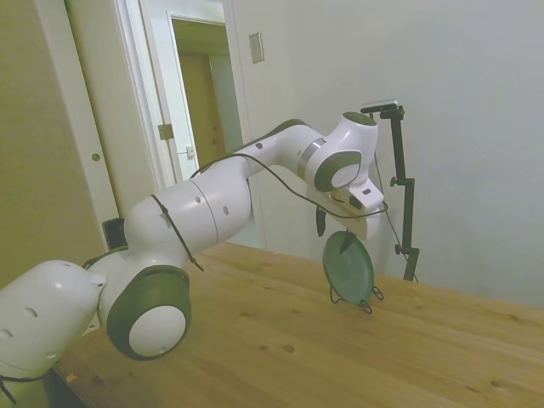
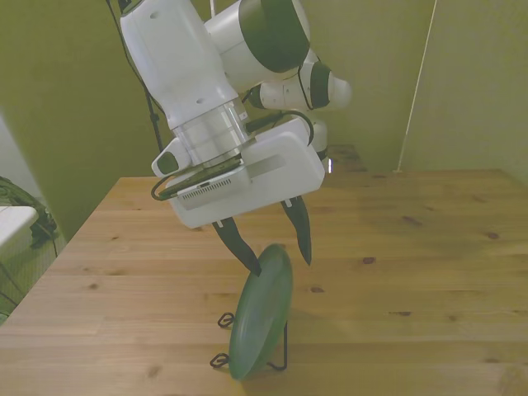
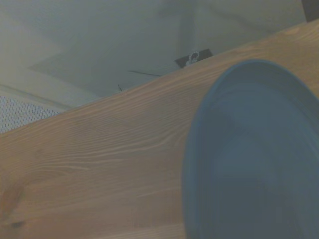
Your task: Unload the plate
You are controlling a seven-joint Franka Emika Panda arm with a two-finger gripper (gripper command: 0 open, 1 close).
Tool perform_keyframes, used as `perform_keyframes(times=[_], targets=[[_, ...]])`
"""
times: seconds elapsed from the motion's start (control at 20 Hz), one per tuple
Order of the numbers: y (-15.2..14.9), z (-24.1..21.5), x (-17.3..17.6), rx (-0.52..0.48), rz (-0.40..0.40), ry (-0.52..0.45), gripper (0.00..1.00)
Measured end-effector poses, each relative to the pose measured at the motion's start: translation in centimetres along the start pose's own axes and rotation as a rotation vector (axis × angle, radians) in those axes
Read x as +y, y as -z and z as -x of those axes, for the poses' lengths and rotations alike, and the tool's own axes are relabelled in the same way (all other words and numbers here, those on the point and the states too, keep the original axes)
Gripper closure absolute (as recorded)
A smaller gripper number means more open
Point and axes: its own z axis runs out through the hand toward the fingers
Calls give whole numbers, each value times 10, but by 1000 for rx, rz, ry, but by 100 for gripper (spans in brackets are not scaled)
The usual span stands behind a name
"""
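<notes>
Side view: the plate [image 1: 348, 269] stands on edge in the thin black wire stand [image 1: 367, 300] on the wooden table [image 1: 280, 340], toward the far side; the gripper [image 1: 333, 231] hangs right over its top rim, dark fingers pointing down.

Front view: the gripper [image 2: 280, 256] is spread wide, nothing in its grip; one finger [image 2: 239, 244] sits at the plate's [image 2: 261, 312] upper rim on the front view's left, the other just beside the rim on the right; the plate leans in the wire stand [image 2: 282, 353] near the table's [image 2: 429, 264] close edge.

Wrist view: the plate [image 3: 254, 154] fills one side, blurred, with wood grain of the table [image 3: 99, 159] beside it.
</notes>
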Motion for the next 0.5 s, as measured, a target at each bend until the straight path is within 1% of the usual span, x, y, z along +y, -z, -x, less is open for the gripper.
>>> perform_keyframes(times=[0.5], targets=[[1, -2, 2, 3, 1, -4, 100]])
